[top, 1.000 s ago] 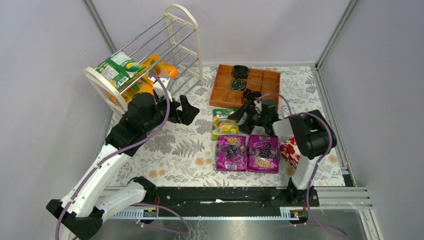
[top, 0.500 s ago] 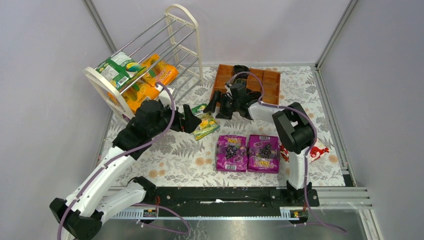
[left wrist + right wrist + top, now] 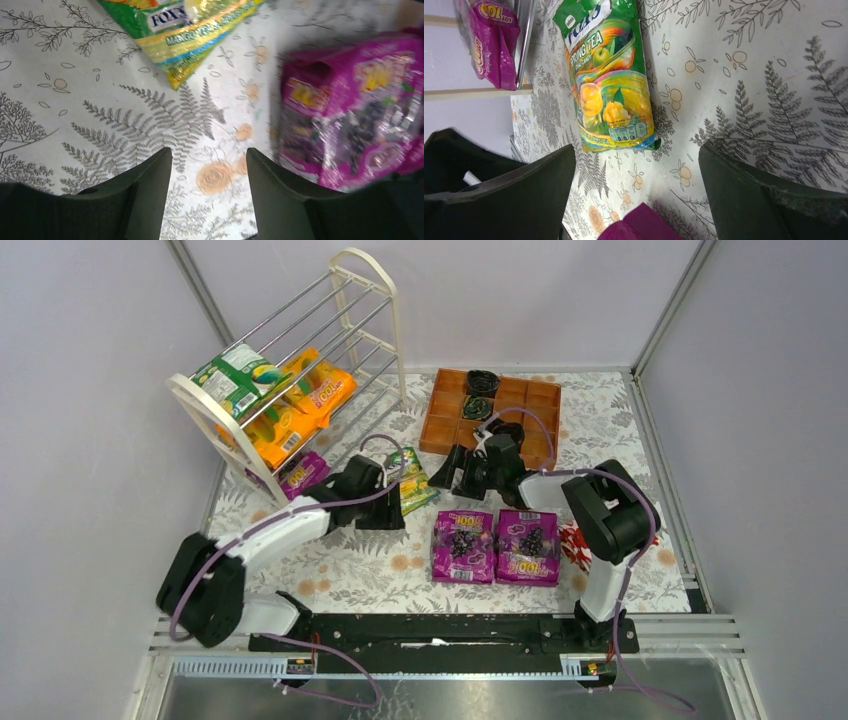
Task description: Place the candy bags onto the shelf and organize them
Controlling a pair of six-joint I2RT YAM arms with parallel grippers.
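Item 1: tall cream-white shelf with silver rods, far left corner. I count a shelved green pouch, shelved orange pouches and a shelved purple pouch on its tiers.
Item 2: glossy green fruit-print candy bag, flat at mid-counter between both claws.
Item 3: two purple grape-print bags, side by side toward the near edge.
Left gripper: parted, empty.
Right gripper: wide, empty.

The cream shelf at the far-left corner holds several pouches; a green bag and two purple bags lie flat mid-desk.
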